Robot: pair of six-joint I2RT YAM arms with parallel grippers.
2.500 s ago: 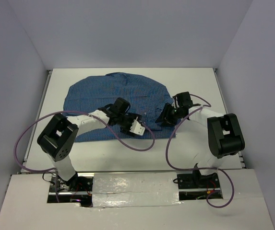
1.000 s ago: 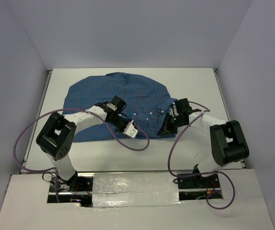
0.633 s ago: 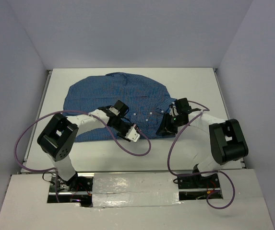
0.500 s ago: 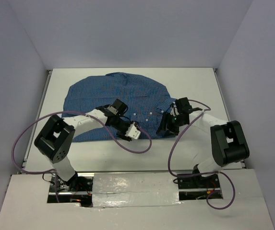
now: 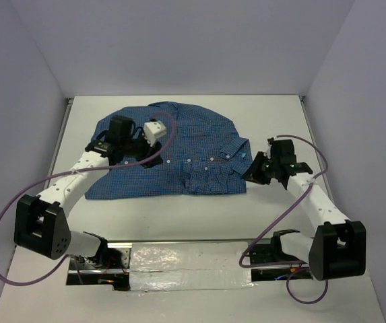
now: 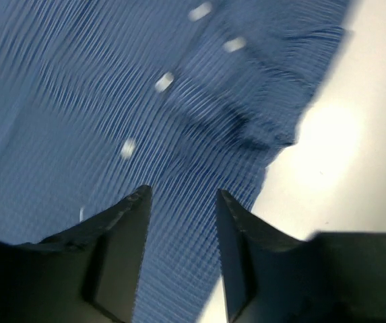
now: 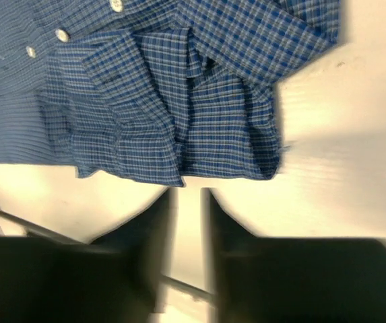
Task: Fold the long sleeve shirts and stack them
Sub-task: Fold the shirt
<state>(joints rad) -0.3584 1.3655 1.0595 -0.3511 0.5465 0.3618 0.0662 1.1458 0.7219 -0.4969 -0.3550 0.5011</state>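
Both arms had swung apart from the near hem. My left gripper [image 6: 179,202] hovered above the middle of the blue shirt [image 5: 172,151], my right gripper [image 7: 187,202] over bare counter [image 5: 273,114] beside its right edge. The left jaws stood half open, the right nearly shut, both empty. The shirt lay mid-counter, partly folded, I judged, nothing stacked. Only the overhead view showed its whole outline; my right wrist view showed rumpled layers at its near right corner.

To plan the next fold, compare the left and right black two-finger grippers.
The left gripper hovers above the blue checked cotton shirt; the right gripper hangs over the white table beside the shirt's edge. The left jaws stand wider apart than the right's narrow gap. Both are black and empty.
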